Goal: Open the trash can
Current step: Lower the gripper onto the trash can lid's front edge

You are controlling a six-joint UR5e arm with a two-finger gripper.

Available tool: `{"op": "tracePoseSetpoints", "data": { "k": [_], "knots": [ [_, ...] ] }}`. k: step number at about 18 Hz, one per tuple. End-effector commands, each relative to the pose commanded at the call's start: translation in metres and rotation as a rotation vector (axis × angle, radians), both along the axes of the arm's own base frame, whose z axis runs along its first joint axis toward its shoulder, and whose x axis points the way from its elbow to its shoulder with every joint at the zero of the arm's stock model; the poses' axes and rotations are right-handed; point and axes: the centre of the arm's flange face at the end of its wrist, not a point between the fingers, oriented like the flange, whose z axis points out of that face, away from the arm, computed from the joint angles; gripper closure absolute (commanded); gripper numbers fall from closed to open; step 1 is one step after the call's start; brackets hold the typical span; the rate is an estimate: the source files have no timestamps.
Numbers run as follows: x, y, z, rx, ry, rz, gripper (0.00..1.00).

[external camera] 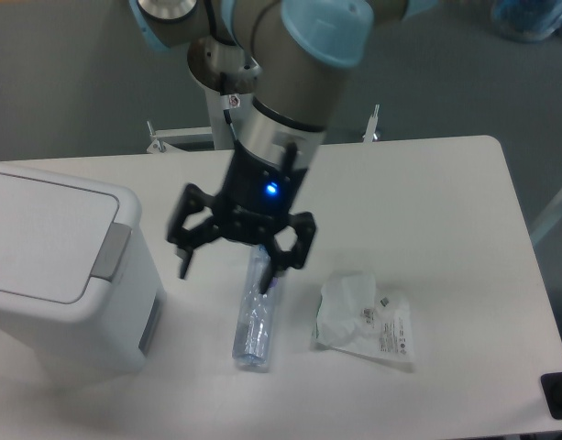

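The trash can [51, 266] is a large white boxy bin at the left edge of the table, its flat lid down and its grey push tab [110, 251] facing right. My gripper [227, 271] hangs open over the table, just right of the bin and a short way from the tab. Nothing is between its black fingers [183, 259]. One finger overlaps the top of a bottle lying below it.
A clear plastic bottle [256, 319] lies lengthwise on the white table [427, 202] under the gripper. A crumpled clear plastic bag [363, 321] with a label lies to its right. The arm's base column [227, 101] stands behind the table's far edge.
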Motion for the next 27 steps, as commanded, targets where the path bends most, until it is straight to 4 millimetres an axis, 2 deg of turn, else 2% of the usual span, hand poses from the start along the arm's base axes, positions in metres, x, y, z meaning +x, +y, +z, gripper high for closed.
{"op": "tracePoseSetpoints", "data": {
  "k": [3, 5, 11, 23, 27],
  "knots": [
    [0.021, 0.012, -0.004, -0.018, -0.036, 0.012, 0.00],
    [0.036, 0.017, -0.020, -0.045, -0.052, -0.009, 0.00],
    [0.057, -0.004, -0.039, -0.075, -0.069, -0.023, 0.00],
    [0.050, -0.005, -0.052, -0.117, -0.026, -0.018, 0.00],
    [0.044, -0.006, -0.049, -0.121, -0.006, -0.005, 0.00]
  ]
}}
